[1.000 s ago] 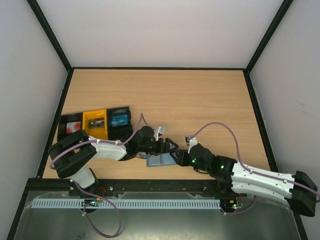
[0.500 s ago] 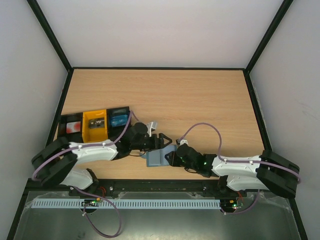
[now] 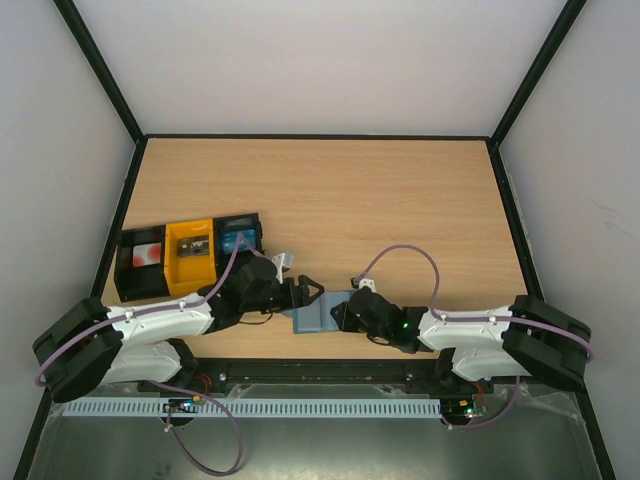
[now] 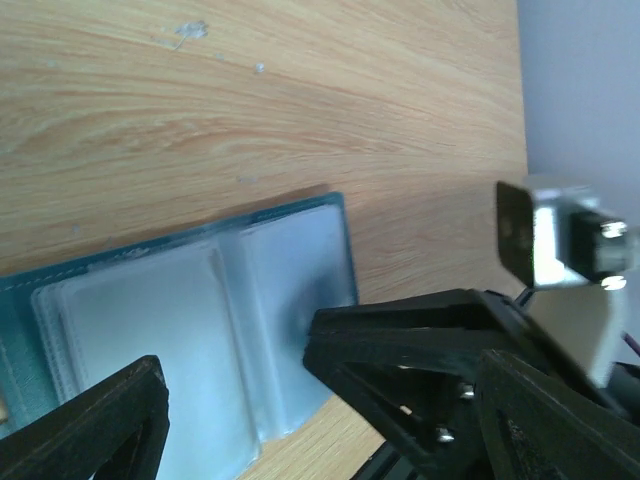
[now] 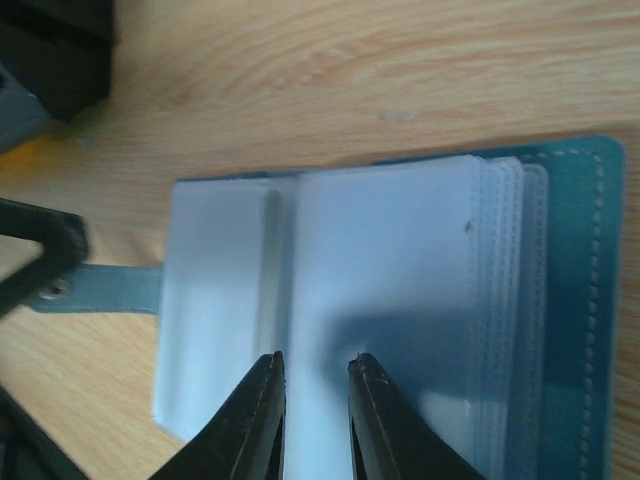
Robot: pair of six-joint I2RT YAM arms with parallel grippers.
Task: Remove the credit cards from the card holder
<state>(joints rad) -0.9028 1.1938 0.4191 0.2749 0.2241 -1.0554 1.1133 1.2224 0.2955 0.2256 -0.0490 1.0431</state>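
Right wrist: card holder open, your right claw nearly together over sleeves (whether clamped, cannot tell), left claw apart; next, pinch a card.

Card holder lies opened flat on the table, close to the near edge and about midway across. Left gripper sits just left of and behind it, beside its tab. Right gripper is at its right side, fingertips over the inner sleeves; contact cannot be judged. A row of three trays stands at the table's left edge, behind and left of the holder, apart from it.
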